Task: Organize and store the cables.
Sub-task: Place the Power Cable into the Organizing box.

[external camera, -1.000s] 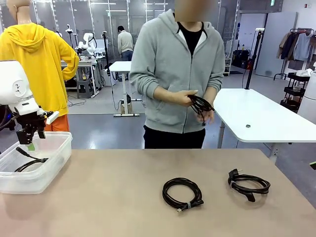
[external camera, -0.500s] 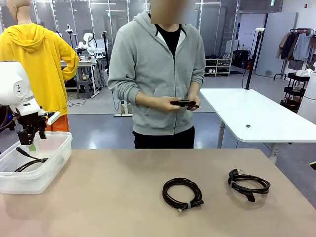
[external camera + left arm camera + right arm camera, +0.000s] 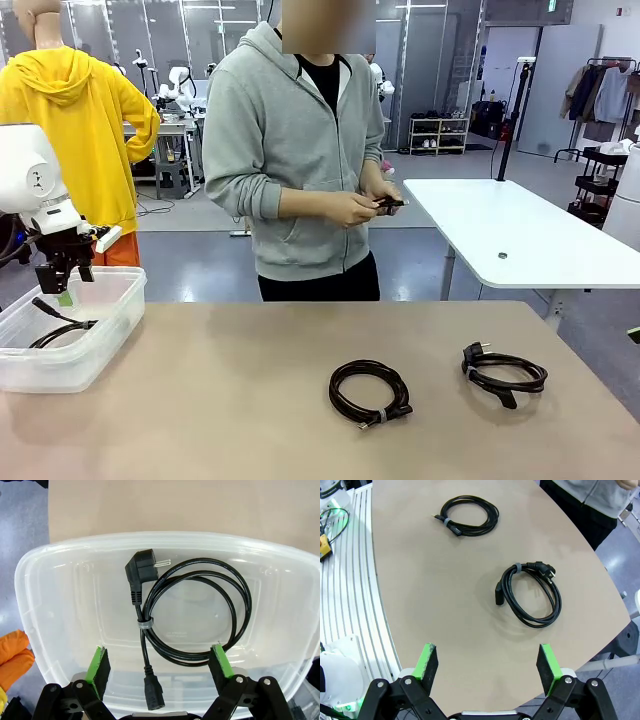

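Cables (image 3: 370, 393): thin black coiled cords on beige tabletop (image 3: 200, 400); likely light, floppy; grip bundled strands beside grey tie (image 3: 381, 414). Left pincer (image 3: 159, 665), right pincer (image 3: 489, 666) apart, empty.

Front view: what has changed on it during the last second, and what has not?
The person stepped toward the robot's left, and the black cable in their hands went from a loose hanging coil to a compact bundle. Unchanged: the left gripper open above the clear bin, the cable inside the bin, and the middle coil and right coil on the table.
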Controlling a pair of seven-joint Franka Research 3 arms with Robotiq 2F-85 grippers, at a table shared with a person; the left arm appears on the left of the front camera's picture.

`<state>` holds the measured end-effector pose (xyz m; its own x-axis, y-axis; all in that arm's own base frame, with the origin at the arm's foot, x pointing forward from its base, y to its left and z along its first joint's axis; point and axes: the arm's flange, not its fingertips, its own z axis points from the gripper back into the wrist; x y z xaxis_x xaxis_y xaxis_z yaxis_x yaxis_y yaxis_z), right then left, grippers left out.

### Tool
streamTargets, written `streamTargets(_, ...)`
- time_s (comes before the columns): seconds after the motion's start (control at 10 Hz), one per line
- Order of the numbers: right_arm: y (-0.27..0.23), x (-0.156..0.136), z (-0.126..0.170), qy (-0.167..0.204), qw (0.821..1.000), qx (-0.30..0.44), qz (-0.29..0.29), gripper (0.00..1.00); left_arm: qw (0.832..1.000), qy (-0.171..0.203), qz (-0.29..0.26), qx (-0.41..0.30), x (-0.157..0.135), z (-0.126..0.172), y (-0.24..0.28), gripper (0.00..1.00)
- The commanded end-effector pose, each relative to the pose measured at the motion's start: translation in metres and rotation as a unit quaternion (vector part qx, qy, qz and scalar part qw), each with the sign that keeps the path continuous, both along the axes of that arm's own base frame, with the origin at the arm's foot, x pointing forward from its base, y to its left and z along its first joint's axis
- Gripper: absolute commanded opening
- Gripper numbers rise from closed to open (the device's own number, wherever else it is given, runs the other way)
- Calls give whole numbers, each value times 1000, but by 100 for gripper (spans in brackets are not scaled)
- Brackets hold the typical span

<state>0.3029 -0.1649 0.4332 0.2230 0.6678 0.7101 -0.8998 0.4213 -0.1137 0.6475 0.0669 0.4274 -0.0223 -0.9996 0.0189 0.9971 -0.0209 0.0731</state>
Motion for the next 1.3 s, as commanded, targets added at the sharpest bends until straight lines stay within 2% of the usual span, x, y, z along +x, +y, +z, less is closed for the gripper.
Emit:
streamTargets(0.0,-1,2,0,-6,1000,2,-2,100,1000,-1,-8,2,1,1,3,100)
streamTargets(0.2,-1,2,0,-6,1000,2,-2,100,1000,0,0,0,0,0,0,100)
streamTargets(0.3,-1,2,0,-6,1000,2,-2,100,999,-22,23,-3,1,29,-6,100)
streamTargets(0.5,-1,2,0,-6,1000,2,-2,100,997,-39,58,-24,-34,72,-22,100)
streamTargets(0.8,-1,2,0,-6,1000,2,-2,100,986,-58,140,-65,-136,104,-34,100)
streamTargets(1.0,-1,2,0,-6,1000,2,-2,100,969,-75,187,-145,-224,114,-45,100)
streamTargets(1.2,-1,2,0,-6,1000,2,-2,100,945,-79,247,-200,-285,105,-51,100)
